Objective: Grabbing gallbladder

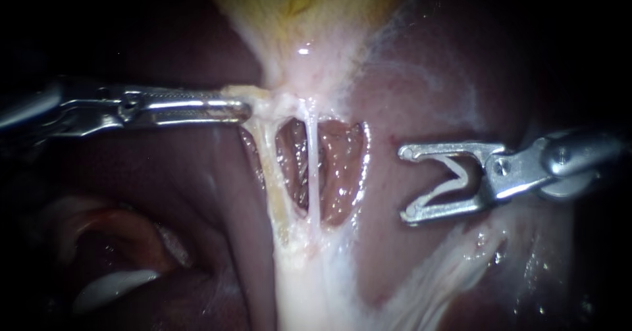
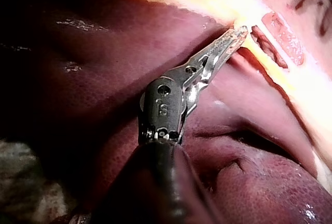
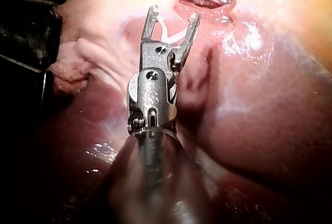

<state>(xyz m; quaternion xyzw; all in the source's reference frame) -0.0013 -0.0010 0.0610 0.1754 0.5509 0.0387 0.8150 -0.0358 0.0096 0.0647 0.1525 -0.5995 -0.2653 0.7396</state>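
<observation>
Steel jaws of the left instrument [image 1: 247, 110] are seen lying together, closed on a pale yellowish fold at the lower end of the gallbladder [image 1: 303, 2]. How much tissue is held between them cannot be told. In the left wrist view the same tips [image 2: 239, 31] are buried in that cream-yellow fold. Its shaft is laid almost level from the left of the endoscope view.

The jaws of the right instrument [image 1: 405, 184] stand wide apart. A white clip [image 1: 461, 181], spread in a V, is seated between them, one leg against each jaw. The tips point toward the opened window in the tissue and lie just beside its right rim, over the liver [image 1: 428, 94]. Contact with the liver surface cannot be judged. In the right wrist view the jaw tips [image 3: 173, 13] are seen just short of the window.

Small stamped marks are noted on the wrist body of each instrument.

The gallbladder, yellow, occupies the top centre of the endoscope view and narrows downward into white, glistening tissue. Below that, two pale strands cross the window top to bottom: a thin white tube [image 1: 313, 166] and, to its left, a thicker yellowish tube [image 1: 268, 166]. Wet dark-red liver is seen behind them.
</observation>
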